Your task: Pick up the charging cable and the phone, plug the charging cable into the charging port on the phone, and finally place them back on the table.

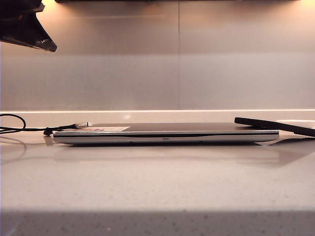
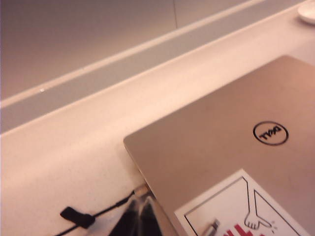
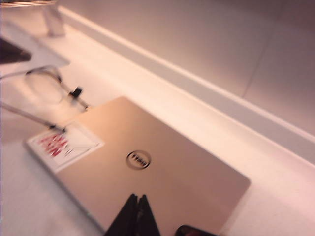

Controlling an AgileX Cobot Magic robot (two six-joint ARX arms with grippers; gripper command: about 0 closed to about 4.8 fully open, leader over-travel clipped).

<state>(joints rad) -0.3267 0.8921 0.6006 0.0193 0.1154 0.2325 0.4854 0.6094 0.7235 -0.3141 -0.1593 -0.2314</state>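
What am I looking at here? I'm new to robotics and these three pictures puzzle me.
A robot with two arms works at a table. One picture faces the table; the other two come from a camera on each wrist. On the table lie a closed laptop, a black charging cable at its left end and a phone at its right. The left gripper hangs near the charging cable, the right gripper over the laptop by the phone, jaws shut, holding nothing.

Closed silver-grey Dell laptop point(image 1: 166, 133) lying flat, a red-and-white sticker point(image 3: 64, 143) at one lid corner; small white dish point(image 2: 308, 13) beyond it near the wall.
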